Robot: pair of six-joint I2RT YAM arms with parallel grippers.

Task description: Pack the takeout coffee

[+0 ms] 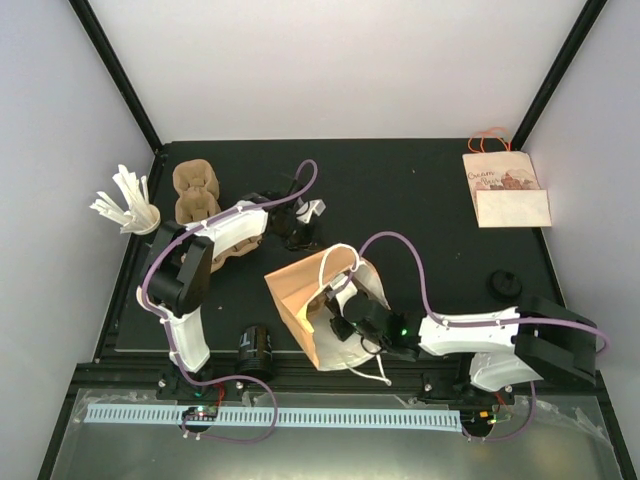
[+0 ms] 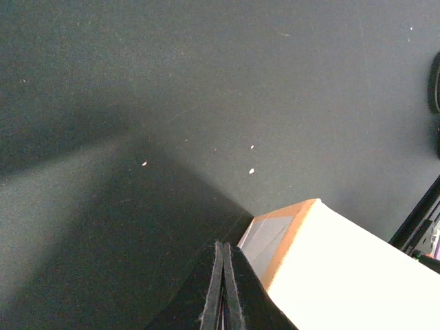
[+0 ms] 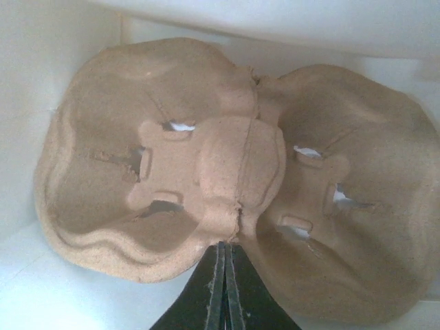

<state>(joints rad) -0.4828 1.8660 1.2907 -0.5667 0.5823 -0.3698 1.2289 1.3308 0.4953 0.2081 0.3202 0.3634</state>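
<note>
- My right hand (image 1: 345, 318) reaches into the mouth of the bag (image 1: 292, 288). The bag lies on its side, just toward 6 o'clock from the middle of the surface (image 1: 420, 200), with its mouth facing about 3 o'clock.
- That hand is clenched, the fingers pressed flat together with no gap showing. Their tips meet the near rim of the carrier (image 3: 227, 151) at its middle seam. I cannot tell whether any of the rim is pinched between them.
- The carrier is inside the bag, lying against the white inner walls. Its two wells sit side by side and fill most of my right wrist view.
- My left hand (image 1: 298, 232) is over bare surface at about 12 o'clock of the bag. It is clenched too, fingers together, grasping nothing.
- In my left wrist view, a corner of the bag sits just beside those fingertips, at their 4 o'clock.
- A dark cup (image 1: 256, 345) sits at 7 o'clock by the surface's near edge, close to the bag's closed end.
- A black lid (image 1: 505, 284) lies at 4 o'clock, well apart from the bag.
- A stack (image 1: 195, 192) of spare carriers sits at 10 o'clock. A holder of white sticks (image 1: 130, 205) is at its 9 o'clock.
- A second, flat bag (image 1: 505, 190) lies at 2 o'clock.
</note>
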